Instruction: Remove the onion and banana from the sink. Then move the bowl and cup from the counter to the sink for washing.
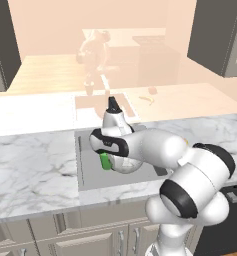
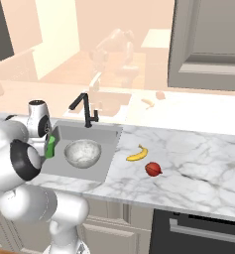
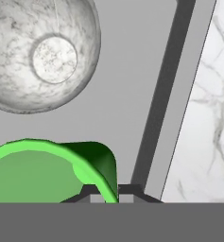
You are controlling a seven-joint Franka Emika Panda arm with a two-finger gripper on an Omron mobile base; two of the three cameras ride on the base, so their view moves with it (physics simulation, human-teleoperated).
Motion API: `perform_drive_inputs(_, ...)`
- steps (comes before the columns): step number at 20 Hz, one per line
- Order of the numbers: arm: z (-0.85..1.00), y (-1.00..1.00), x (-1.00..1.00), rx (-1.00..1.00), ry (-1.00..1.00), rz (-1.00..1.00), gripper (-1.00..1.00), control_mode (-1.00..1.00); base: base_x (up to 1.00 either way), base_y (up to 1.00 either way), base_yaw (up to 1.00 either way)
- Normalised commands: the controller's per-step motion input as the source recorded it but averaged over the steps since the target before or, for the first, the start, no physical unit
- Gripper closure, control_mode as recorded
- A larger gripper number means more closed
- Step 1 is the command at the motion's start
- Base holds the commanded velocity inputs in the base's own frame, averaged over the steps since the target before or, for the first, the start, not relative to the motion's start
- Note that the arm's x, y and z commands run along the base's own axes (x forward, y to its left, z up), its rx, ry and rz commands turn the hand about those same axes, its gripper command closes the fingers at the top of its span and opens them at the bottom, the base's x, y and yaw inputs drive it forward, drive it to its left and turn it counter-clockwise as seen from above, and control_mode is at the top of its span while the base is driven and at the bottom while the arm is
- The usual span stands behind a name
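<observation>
My gripper (image 3: 107,191) is shut on the rim of the green cup (image 3: 42,165), which hangs inside the grey sink (image 3: 127,94) close to one side wall. From the right base view the cup (image 2: 50,147) is at the left end of the sink (image 2: 64,131), half hidden behind my arm. The speckled bowl (image 2: 83,153) rests upright on the sink floor next to the cup, and its inside shows in the hand view as bowl (image 3: 42,56). To the right of the sink, the yellow banana (image 2: 137,154) and the red onion (image 2: 153,169) lie on the marble counter (image 2: 198,168).
A black faucet (image 2: 85,110) stands at the sink's back edge. A dark appliance front (image 2: 198,228) sits under the counter at the right. Grey wall cabinets (image 2: 208,44) hang above. My arm (image 1: 155,150) covers much of the sink (image 1: 90,170) in the left base view.
</observation>
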Motion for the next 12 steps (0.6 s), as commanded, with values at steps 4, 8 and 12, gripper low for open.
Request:
perform_drive_inputs(4,-0.10,0.00,0.00,0.00,0.00,0.00,1.00,-1.00,0.00,0.00,0.00)
perform_drive_inputs(8,-0.08,0.00,0.01,0.00,0.00,0.00,1.00,-1.00,0.00,0.00,0.00)
perform_drive_inputs(12,-0.07,0.00,0.04,0.00,0.00,0.00,1.00,-1.00,0.00,0.00,0.00)
